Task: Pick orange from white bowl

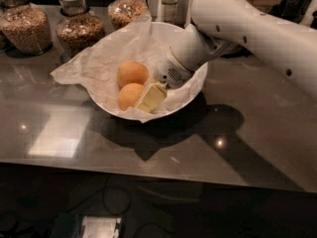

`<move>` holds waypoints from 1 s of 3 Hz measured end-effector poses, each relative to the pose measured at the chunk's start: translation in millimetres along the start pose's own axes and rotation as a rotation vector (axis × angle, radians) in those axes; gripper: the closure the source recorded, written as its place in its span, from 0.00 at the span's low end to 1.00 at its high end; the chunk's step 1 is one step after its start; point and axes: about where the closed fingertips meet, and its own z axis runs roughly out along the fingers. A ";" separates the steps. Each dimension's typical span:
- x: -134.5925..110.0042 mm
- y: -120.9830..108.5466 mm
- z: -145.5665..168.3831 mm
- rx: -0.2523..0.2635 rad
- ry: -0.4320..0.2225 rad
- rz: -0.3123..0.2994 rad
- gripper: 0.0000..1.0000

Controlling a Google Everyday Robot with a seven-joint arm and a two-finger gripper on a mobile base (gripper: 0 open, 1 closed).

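Two oranges lie side by side in the white bowl point(190, 99), which sits a little left of and above the middle of the frame. The upper orange point(132, 73) and the lower orange point(130, 96) touch each other and rest on the left half of the bowl's floor, on the crumpled white paper point(99, 58) that lines it. The paper spills over the rim, reaching furthest toward the left and toward the top.

The gripper point(151, 97) is down inside the bowl, at a pale yellow block just to the right of the lower orange and pressed close against it. How far the gripper is open cannot be told from this angle, nor whether it has hold of either fruit. Its round white wrist sits just right of the upper orange. From there the thick white arm point(247, 29) runs over the bowl's right rim to the upper right of the frame.

The bowl stands on a dark, glossy counter point(257, 148), and its shadow and the arm's fall to the lower right. Along the top edge stand three glass jars of brownish contents: one at upper left point(25, 26), one right of it point(78, 26), and one behind the bowl point(126, 6). A small bottle point(169, 1) stands beside the last.
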 end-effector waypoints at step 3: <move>-5.2 5.6 11.7 -0.022 0.022 -0.030 0.95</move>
